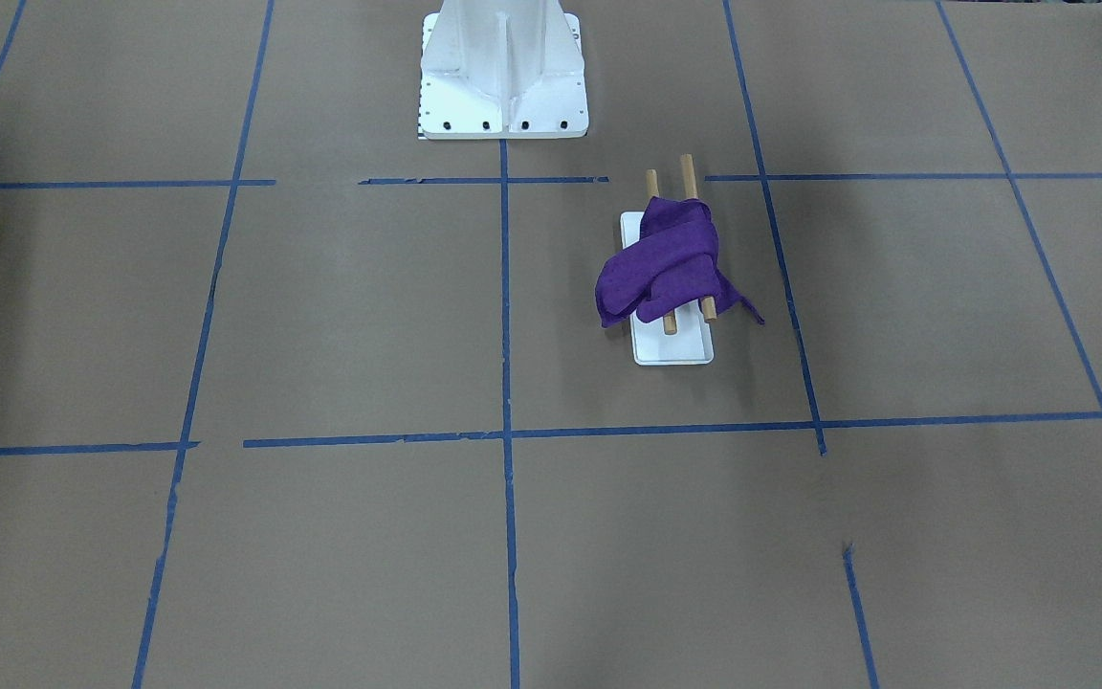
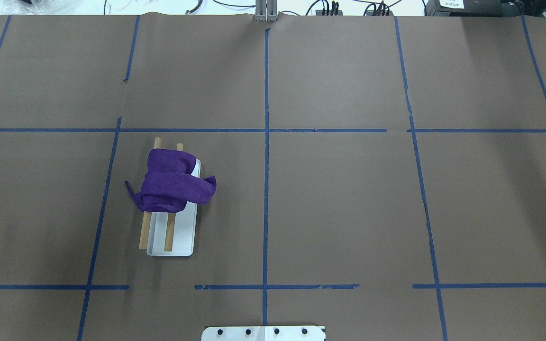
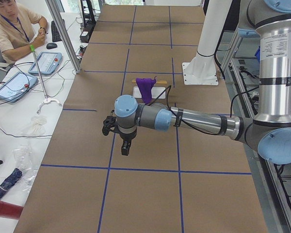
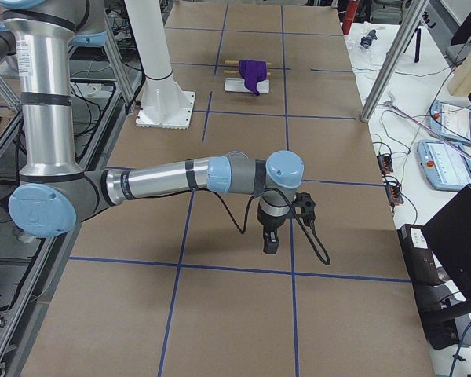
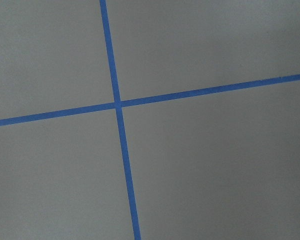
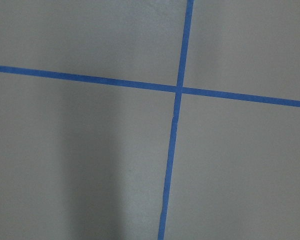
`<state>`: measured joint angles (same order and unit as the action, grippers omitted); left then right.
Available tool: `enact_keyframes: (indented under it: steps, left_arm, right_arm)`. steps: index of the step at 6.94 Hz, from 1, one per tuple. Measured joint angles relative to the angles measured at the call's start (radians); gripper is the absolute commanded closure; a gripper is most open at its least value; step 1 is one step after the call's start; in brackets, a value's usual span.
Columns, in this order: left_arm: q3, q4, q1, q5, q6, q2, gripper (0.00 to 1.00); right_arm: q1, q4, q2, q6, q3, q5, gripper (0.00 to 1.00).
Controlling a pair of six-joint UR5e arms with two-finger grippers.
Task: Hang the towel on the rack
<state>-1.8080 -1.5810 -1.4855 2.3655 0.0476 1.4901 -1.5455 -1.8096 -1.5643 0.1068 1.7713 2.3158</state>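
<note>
One towel (image 2: 171,187) draped over rack (image 2: 181,234), well apart from left pincer (image 3: 124,147) and right pincer (image 4: 270,240); both empty, though whether open or closed I cannot tell. Hanging seems done; I'd verify drape next.

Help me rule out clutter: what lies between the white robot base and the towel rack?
Nothing but bare brown table paper crossed by blue tape; the front-facing view shows it between the base and rack.
</note>
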Motion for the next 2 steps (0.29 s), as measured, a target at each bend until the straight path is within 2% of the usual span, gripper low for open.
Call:
enact_keyframes:
  steps: [2]
  left_arm:
    - [-0.006, 0.038, 0.000, -0.004, 0.001, 0.002, 0.00]
  right_arm:
    - [0.014, 0.001, 0.002, -0.006, 0.000, 0.012, 0.00]
